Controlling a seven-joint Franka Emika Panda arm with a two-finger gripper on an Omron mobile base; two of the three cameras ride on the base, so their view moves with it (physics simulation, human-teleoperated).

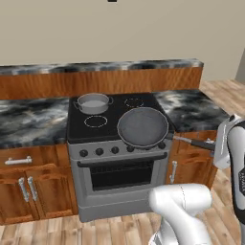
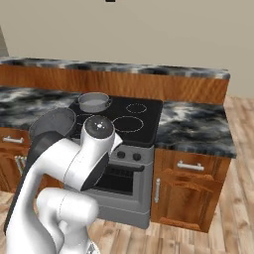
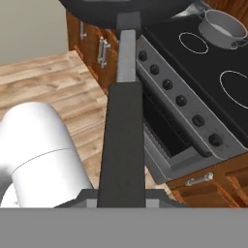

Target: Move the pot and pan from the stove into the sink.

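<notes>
The fingers are clenched on the pan's long handle; the pan hangs lifted over the stove's near right edge. The pot sits on the far left burner.

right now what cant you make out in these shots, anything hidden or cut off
- Fingertips on the pan handle: hand view, run off the bottom edge.
- Pan bowl: hand view, cut by the top edge; right base view, partly behind the white arm.
- Pot contents: too small in every view.
- Stove knobs: right base view, several hidden by the arm.
</notes>
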